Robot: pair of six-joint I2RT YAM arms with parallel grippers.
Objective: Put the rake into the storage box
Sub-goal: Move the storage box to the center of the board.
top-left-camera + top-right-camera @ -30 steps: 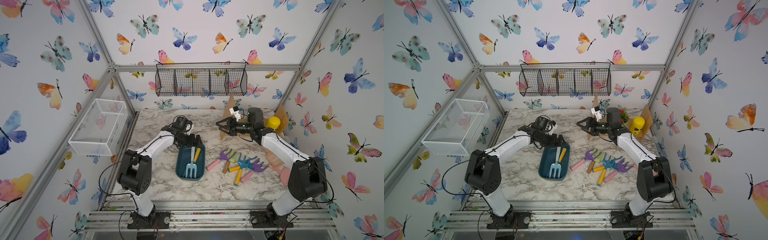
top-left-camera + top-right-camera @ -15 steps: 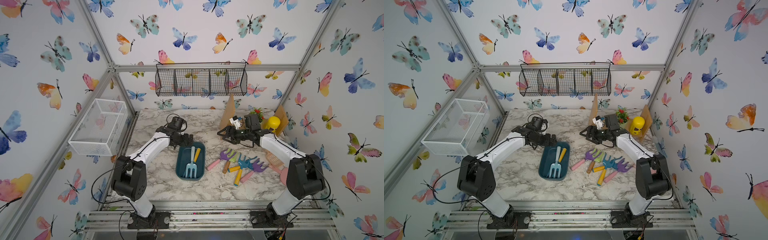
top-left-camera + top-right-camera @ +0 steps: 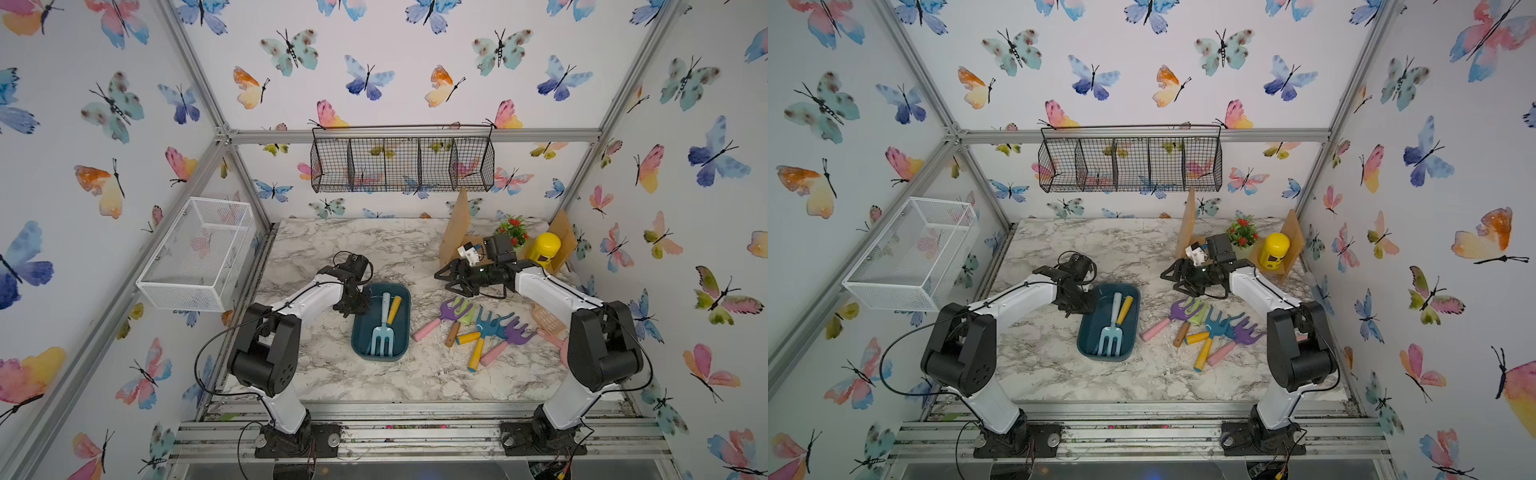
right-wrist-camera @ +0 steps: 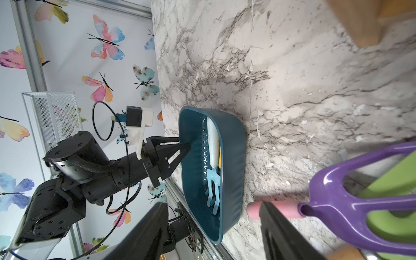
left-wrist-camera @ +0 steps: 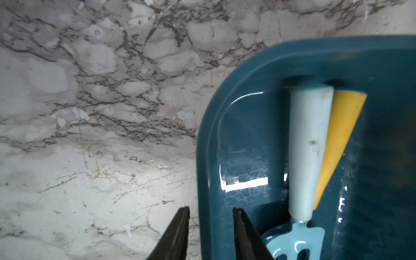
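The dark teal storage box (image 3: 400, 347) (image 3: 1090, 347) (image 5: 247, 74) (image 4: 234, 144) lies mid-table. In it rest a light blue rake (image 3: 382, 328) (image 3: 1112, 328) (image 5: 308, 153) (image 4: 212, 180) and a yellow-handled tool (image 3: 394, 309). My left gripper (image 3: 356, 305) (image 3: 1077, 305) (image 5: 211, 209) sits astride the box's left rim, one finger outside and one inside, drawn in on the wall. My right gripper (image 3: 445, 279) (image 3: 1169, 279) (image 4: 212, 203) hangs open and empty above the marble. Just in front of it lies a purple rake with a pink handle (image 3: 451, 311) (image 3: 1177, 313) (image 4: 337, 202).
More toy rakes with yellow and pink handles (image 3: 488, 332) (image 3: 1219, 332) lie heaped right of the box. Behind them stand wooden boards (image 3: 457, 224), a small plant (image 3: 513, 228) and a yellow jar (image 3: 546, 249). A black wire basket (image 3: 401, 164) and a white mesh basket (image 3: 199, 253) hang on the walls.
My left gripper has come to the box's left rim and its jaws have drawn in from wide open. My right gripper has sunk lower toward the heap of rakes.
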